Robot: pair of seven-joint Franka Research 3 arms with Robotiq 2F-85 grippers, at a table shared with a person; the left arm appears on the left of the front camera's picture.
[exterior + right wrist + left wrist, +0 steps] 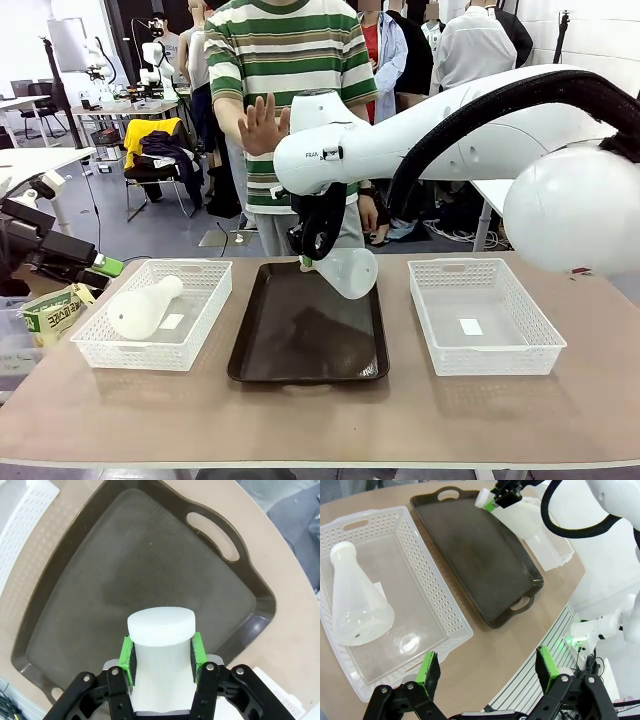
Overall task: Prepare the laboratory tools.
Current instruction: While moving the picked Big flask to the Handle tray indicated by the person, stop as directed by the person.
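the left claw (486,666) hung spread and empty over the left edge of the worktop (320,420), just beside the left basket (150,360), where one flask (143,308) lay on its side. beyond, the right claw (162,654) pinched the other flask (160,625) by its neck, tilted, over the far end of the tray (300,345). behind the worktop a person's hand (262,125) was raised, palm out.
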